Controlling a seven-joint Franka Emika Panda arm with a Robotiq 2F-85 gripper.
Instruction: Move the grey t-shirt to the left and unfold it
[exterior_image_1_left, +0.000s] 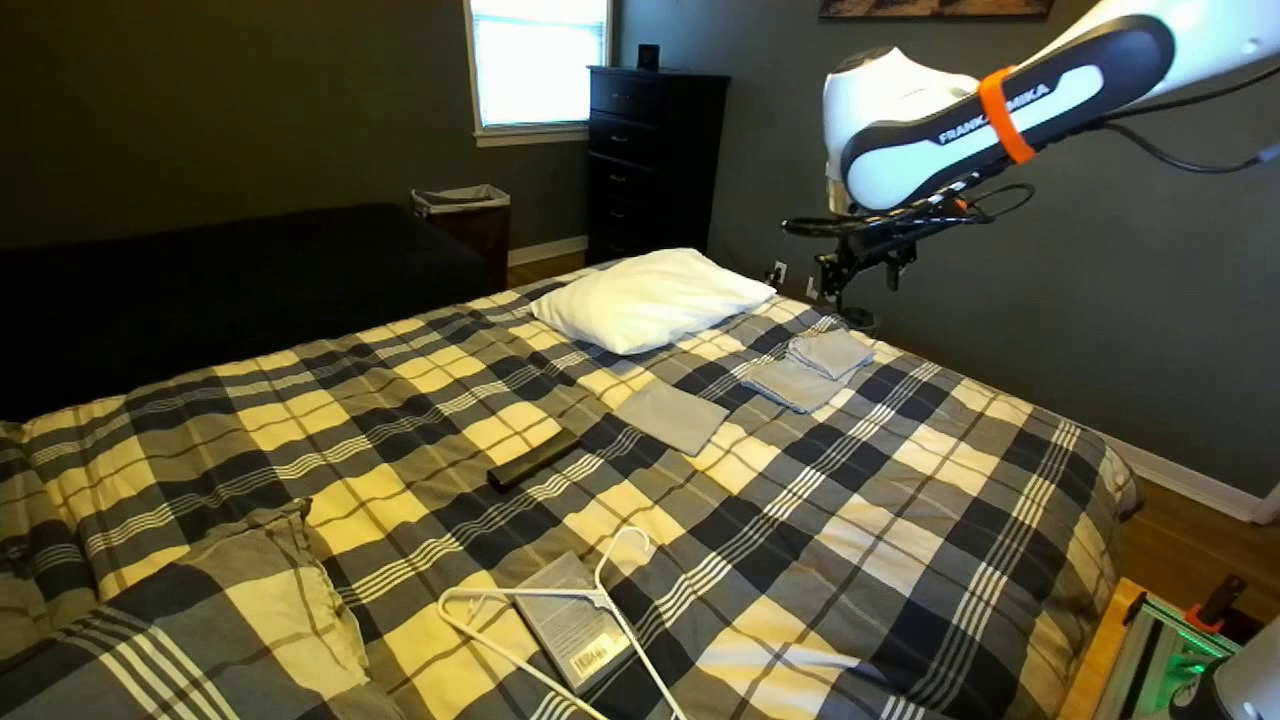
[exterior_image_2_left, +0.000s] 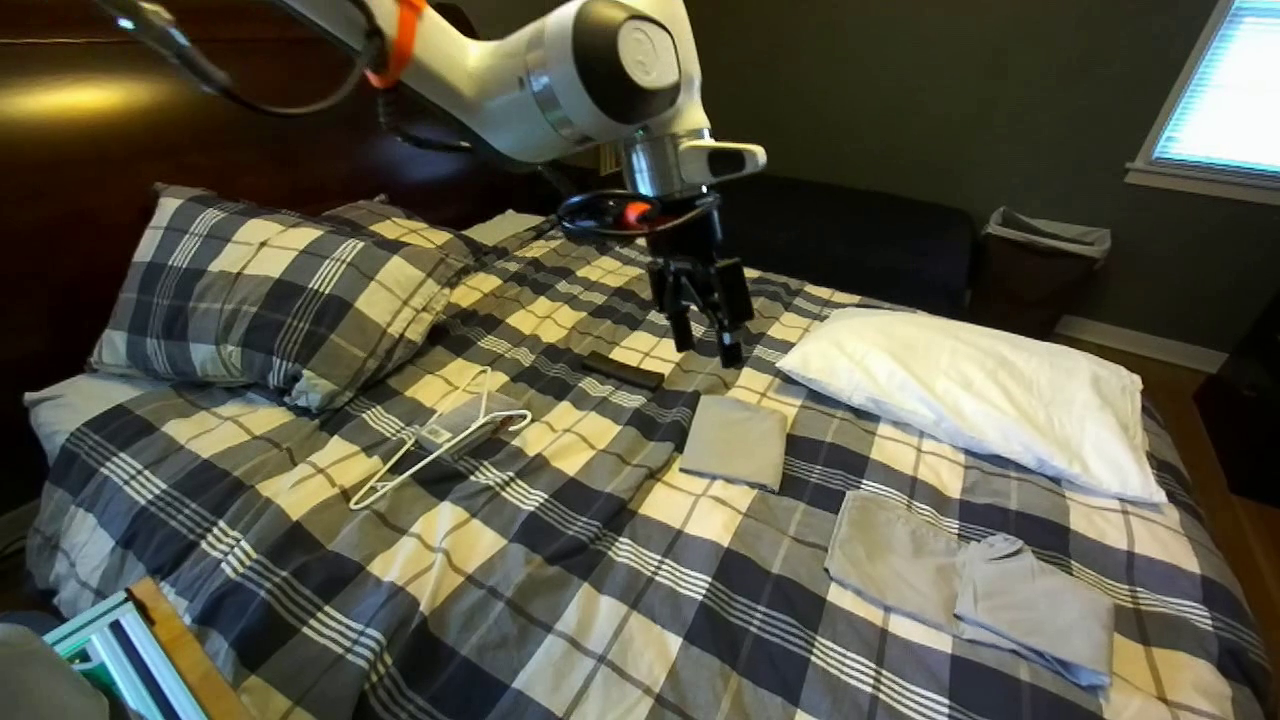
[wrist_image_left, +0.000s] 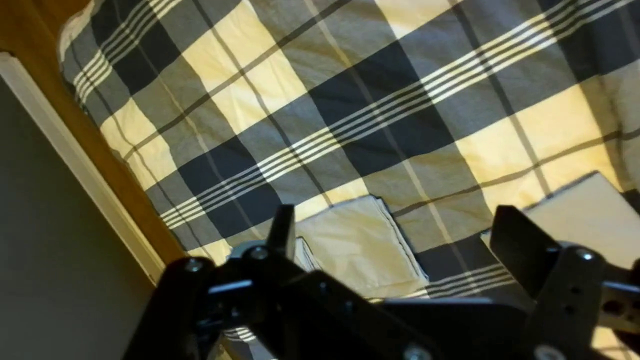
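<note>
As I look left to right in an exterior view, plaid pillow (exterior_image_2_left: 265, 290): it covers the left end of the bed (exterior_image_2_left: 480, 620), before a dark headboard (exterior_image_2_left: 100, 140).
White hanger (exterior_image_1_left: 545, 592): to that pillow's right, lying partly over a grey barcoded packet (exterior_image_1_left: 575, 625).
Plaid stretch (exterior_image_2_left: 600, 490): broad room for moving, running from the hanger across to the grey square (exterior_image_2_left: 735, 440).
Black bar (exterior_image_2_left: 622, 370): flat on the plaid, its right end near the grey square.
Claw (exterior_image_2_left: 707, 343): I hold it above the bed, released, its fingers (wrist_image_left: 520, 245) wide apart; in the wrist view the grey folds (wrist_image_left: 355, 245) show between them.
Grey t-shirt: either the grey square or the grey folds; I cannot tell which.
Grey square: folded flat with straight edges, lower than my claw in an exterior view, one corner near the white pillow (exterior_image_2_left: 965, 390).
Plaid gap (exterior_image_2_left: 805, 510): a narrower strip between the grey square and the grey folds.
White pillow: right of the claw, its right corner close to the bed's edge.
Grey folds: two overlapping parts, one cloth or two I cannot tell, lying nearer the bed's right edge than the square does.
Wastebasket (exterior_image_2_left: 1060, 240): beyond the white pillow, off the bed.
</note>
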